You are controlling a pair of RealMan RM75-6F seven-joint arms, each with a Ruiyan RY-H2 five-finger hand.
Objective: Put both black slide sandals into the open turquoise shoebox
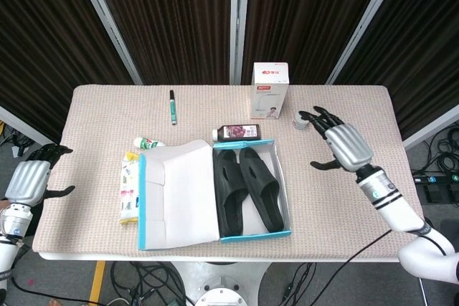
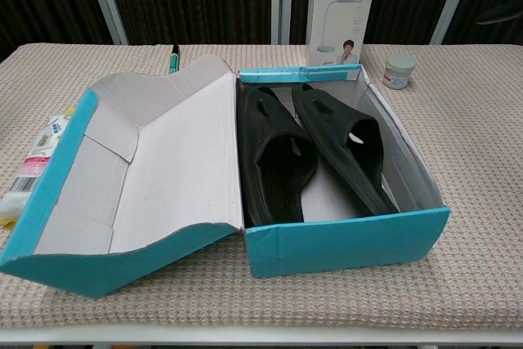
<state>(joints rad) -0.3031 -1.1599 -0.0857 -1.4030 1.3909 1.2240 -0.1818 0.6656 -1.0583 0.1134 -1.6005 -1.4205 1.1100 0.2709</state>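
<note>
In head view, right robot hand (image 1: 343, 142) spread.

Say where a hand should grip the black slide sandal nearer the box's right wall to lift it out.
Grip the raised strap of the right black rubber slide sandal from above: it arches clear of the sole, and the open turquoise cardboard shoebox walls block side approaches.

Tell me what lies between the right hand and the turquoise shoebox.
Only bare table mat, as the head view shows: the right hand hovers open to the right of the turquoise shoebox, nothing between them.
</note>
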